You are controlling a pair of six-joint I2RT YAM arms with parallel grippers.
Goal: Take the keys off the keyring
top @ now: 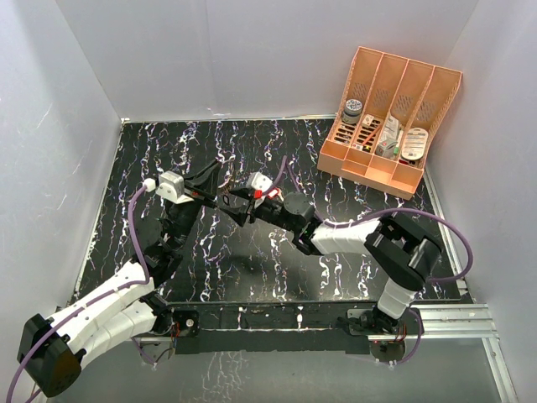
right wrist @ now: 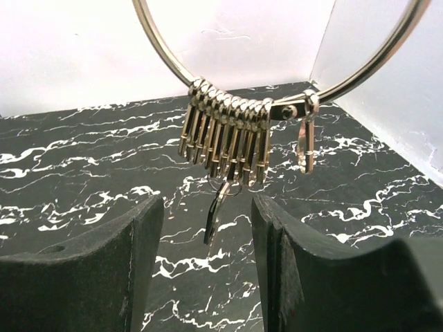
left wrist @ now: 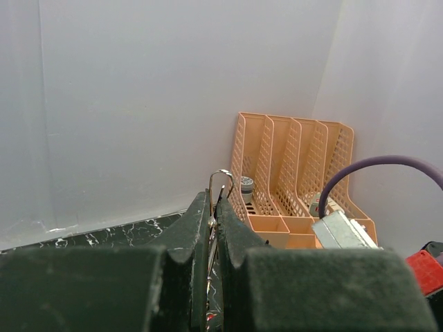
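The left pincer point(left wrist: 213, 207) is clamped shut on the keyring point(left wrist: 220, 174), whose wire loop is seen just past its tips. The right pincer point(right wrist: 208, 228) is held wide, with nothing gripped. The ring is hung just above it, the keys point(right wrist: 225, 138) bunched over its gap, 1 dangling into it.

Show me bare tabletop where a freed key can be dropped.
Bare: the far strip of the table along the back wall, left of the organizer; the near-centre patch between both arms. Crowded: mid-table, where left tool and right tool meet at the keyring, and the far-right corner.
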